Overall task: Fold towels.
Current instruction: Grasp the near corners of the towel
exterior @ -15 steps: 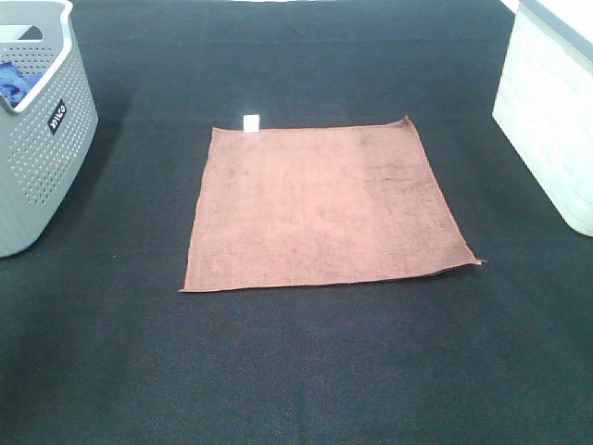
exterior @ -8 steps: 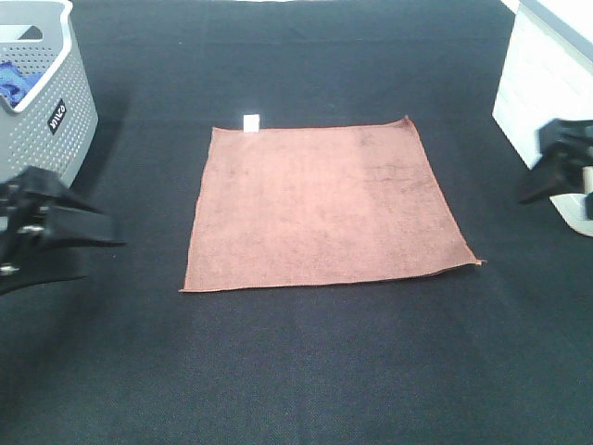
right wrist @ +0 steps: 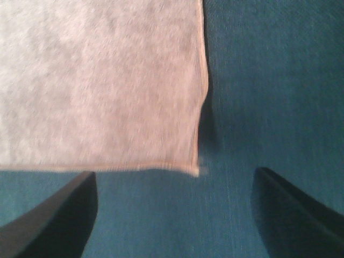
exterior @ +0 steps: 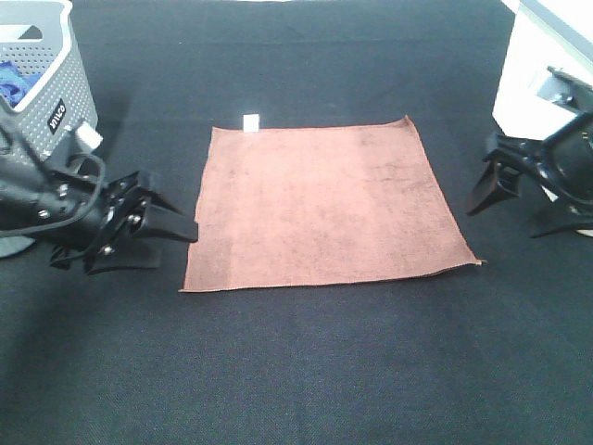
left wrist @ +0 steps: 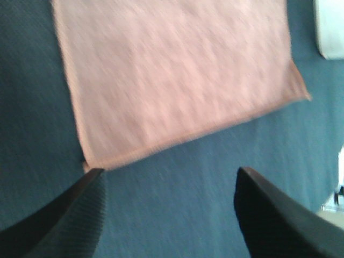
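Observation:
The reddish-brown towel [exterior: 324,204] lies flat and spread out on the black table cover, with its small white tag [exterior: 250,121] on the far edge. My left gripper [exterior: 176,243] is open and empty, just left of the towel's near-left corner. My right gripper [exterior: 500,221] is open and empty, to the right of the towel's near-right corner. In the left wrist view the towel [left wrist: 172,75] lies ahead of the open left gripper [left wrist: 171,172]. In the right wrist view the towel's corner [right wrist: 196,167] lies ahead of the open right gripper [right wrist: 174,173].
A grey perforated basket [exterior: 46,139] stands at the far left with a blue cloth [exterior: 11,83] inside. A white basket [exterior: 537,83] stands at the far right, and it also shows in the left wrist view [left wrist: 329,27]. The black table cover [exterior: 306,371] stretches in front of the towel.
Both arms have come into view from the sides and moved in toward the towel's near corners. The towel has not moved.

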